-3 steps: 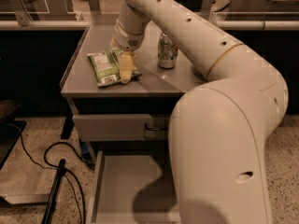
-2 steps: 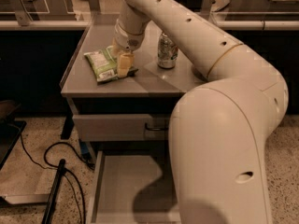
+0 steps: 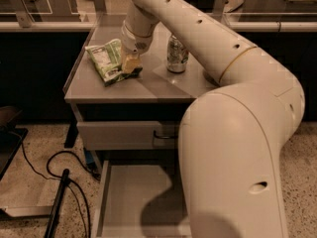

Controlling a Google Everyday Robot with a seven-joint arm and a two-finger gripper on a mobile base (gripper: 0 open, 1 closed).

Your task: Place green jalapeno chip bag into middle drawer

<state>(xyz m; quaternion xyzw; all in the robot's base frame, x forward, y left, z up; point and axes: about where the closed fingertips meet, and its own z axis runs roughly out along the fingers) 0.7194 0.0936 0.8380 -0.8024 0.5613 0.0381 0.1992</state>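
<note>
So the green jalapeno chip bag (image 3: 105,61) is lying flat on the table (image 3: 148,87), over on the left side near the left edge. It's a crinkly light green foil pack with white panels, turned at an angle. There's print on it, but I can't read any of it from here.

The gripper (image 3: 130,63) is down on the bag's right end, touching it. Honestly can't tell if it has actually clamped the bag or is just resting on it.

A silver can (image 3: 177,54) stands upright around the middle of the table, just right of the gripper and not touching the bag. Its label is unreadable too.

Under the table, the top drawer (image 3: 116,134) is closed, with a grey front and a dark handle. Below that, the middle drawer (image 3: 126,187) is pulled out, showing only a bare grey floor and low side walls. The big white arm (image 3: 233,133) blocks its right side.
</note>
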